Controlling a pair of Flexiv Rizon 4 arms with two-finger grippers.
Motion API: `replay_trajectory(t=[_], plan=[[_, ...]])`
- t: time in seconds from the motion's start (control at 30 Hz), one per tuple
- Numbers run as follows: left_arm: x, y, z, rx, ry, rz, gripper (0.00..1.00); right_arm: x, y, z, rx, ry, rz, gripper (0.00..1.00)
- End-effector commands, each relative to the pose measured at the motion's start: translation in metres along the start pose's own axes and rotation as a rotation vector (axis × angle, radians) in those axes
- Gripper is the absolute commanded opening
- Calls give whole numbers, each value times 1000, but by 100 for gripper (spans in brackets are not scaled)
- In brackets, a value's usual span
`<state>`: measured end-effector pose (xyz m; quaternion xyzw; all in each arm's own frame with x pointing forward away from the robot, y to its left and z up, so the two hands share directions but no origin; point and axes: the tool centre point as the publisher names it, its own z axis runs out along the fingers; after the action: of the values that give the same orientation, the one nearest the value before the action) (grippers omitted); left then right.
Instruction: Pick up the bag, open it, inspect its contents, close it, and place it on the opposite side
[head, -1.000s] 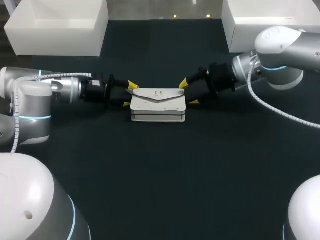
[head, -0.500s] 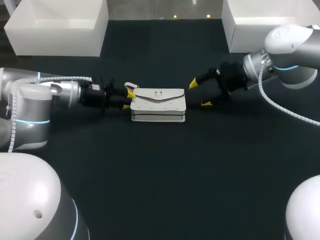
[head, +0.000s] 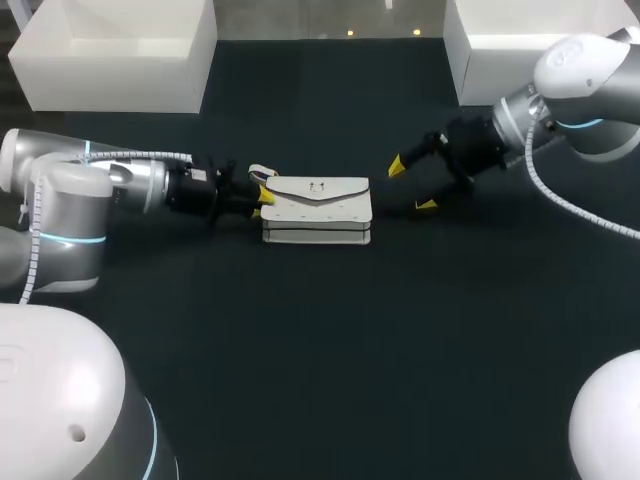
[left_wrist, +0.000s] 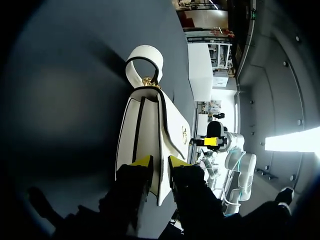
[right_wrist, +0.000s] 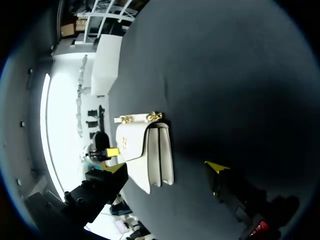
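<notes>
- I see a dark table top (head: 320, 330). It spreads out wide under and all around my left gripper (head: 261, 195) and my right gripper (head: 412, 186).
- The table top is flat and plain, all one blue-black colour.
- A big white box (head: 115, 50) sits at the far corner on the left. It is well apart from my left gripper, on the far side of it.
- A second white box (head: 520, 45) sits at the other far corner, past my right gripper and closer to it.
- Both boxes are open on top, with white walls.
</notes>
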<state>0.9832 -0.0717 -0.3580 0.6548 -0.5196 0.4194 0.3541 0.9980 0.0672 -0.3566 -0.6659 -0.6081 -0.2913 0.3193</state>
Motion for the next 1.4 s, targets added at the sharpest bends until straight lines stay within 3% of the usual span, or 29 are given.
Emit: replay_trajectory(t=[0.03, 0.1, 0.4, 0.6, 0.77, 1.17, 1.4], plan=[[-3, -7, 3, -10, 1, -4, 8, 1, 2, -3, 16, -12, -9, 100], [-3, -7, 3, -10, 1, -6, 0, 0, 2, -5, 19, -18, -15, 100], [-5, -10, -2, -21, -7, 10, 0, -6, 1, -18, 50, -120, -48, 100], [-11, -16, -10, -30, -16, 21, 0, -15, 1, -35, 63, -258, -52, 100], [-15, -18, -19, -33, -30, 36, 0, -15, 1, -35, 63, -258, -52, 100], [-29, -35, -63, -19, -19, 90, 0, -12, 1, -32, 64, -264, -77, 100], [-36, -54, -89, -24, -31, 137, 0, -5, 5, -39, 26, -420, -203, 100]])
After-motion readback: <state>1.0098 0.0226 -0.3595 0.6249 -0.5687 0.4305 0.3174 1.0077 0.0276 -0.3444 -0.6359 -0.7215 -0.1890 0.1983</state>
